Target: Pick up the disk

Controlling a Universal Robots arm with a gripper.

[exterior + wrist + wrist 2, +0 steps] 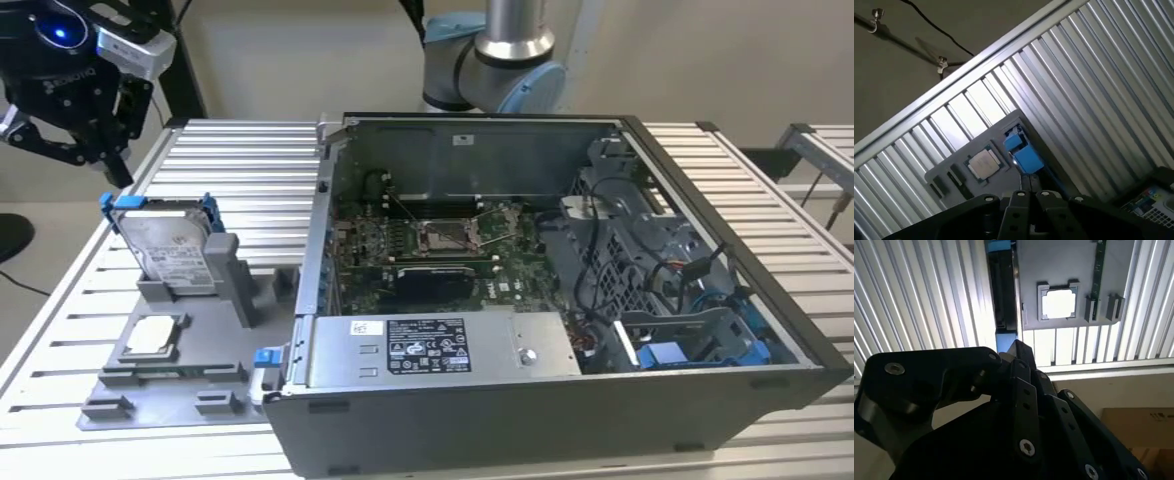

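The gripper (pixel 1029 194) hangs over the far left of the table (pixel 240 160), and its fingers (pixel 1016 352) are pressed together on nothing. The disk (pixel 171 240) stands upright in a grey holder (pixel 200 370), below the gripper and apart from it, left of the open computer case (pixel 561 300).

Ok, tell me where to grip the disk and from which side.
Probably best by its free upper part, across the two flat faces, coming down from above: the disk stands on edge in the grey holder, which covers its lower end.
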